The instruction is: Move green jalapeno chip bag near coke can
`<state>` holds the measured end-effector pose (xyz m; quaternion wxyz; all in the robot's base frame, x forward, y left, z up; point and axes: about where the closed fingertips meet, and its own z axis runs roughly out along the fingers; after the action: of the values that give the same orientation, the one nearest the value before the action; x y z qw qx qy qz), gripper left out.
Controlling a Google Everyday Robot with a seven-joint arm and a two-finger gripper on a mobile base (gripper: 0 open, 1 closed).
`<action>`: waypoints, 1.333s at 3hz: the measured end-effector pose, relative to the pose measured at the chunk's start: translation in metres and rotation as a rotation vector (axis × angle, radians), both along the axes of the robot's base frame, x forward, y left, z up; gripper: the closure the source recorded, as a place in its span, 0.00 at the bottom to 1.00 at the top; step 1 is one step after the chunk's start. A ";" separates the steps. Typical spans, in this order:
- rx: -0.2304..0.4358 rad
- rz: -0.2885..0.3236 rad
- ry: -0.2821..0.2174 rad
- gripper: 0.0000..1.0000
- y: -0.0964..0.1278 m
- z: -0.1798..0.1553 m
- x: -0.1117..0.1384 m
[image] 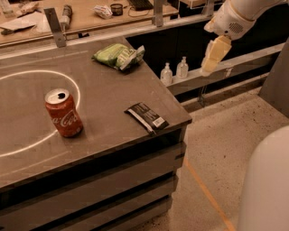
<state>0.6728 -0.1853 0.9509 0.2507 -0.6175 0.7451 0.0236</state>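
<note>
The green jalapeno chip bag lies at the far right corner of the grey table. The coke can stands upright at the table's front left, well apart from the bag, on a white painted circle. My gripper hangs in the air at the upper right, beyond the table's right edge, higher than the tabletop and to the right of the bag. It holds nothing that I can see.
A flat black wrapper with a white label lies near the table's front right edge. Two small pump bottles stand on a ledge right of the table. A cluttered counter runs behind. A white part of my arm shows at the lower right.
</note>
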 end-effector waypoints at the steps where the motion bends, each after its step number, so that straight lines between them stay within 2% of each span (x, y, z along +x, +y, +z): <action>1: 0.105 0.058 -0.084 0.00 0.045 0.014 0.038; 2: 0.220 0.102 -0.153 0.00 0.095 0.027 0.076; 3: 0.319 0.093 -0.199 0.00 0.125 0.028 0.110; 4: 0.419 0.051 -0.197 0.00 0.147 0.013 0.141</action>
<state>0.8135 -0.0385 0.9636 0.4444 -0.5697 0.6802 0.1237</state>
